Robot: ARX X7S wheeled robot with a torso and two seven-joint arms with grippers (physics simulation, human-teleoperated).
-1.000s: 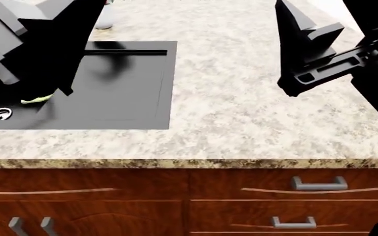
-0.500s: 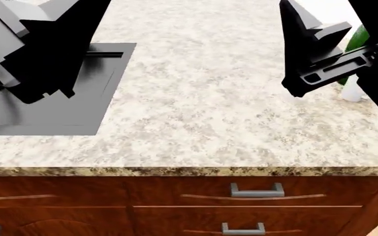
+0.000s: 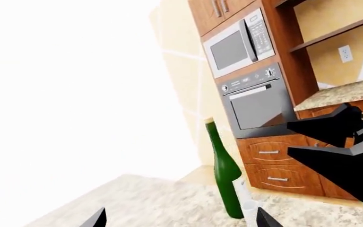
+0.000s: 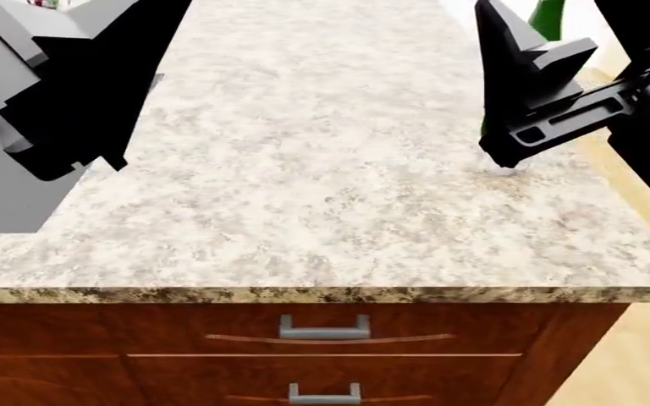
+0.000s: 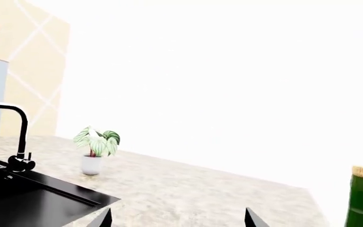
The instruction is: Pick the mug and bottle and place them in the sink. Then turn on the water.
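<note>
The wine bottle (image 3: 226, 177) stands upright on the granite counter (image 4: 325, 186), just beyond the right gripper (image 4: 517, 101) and well apart from the left gripper (image 4: 65, 110). Both grippers hold nothing, fingers spread wide. The right arm is nearer.

Held both arms raised: left gripper (image 4: 71, 165) and right gripper (image 4: 504, 152), fingers spread open, nothing held.
</note>
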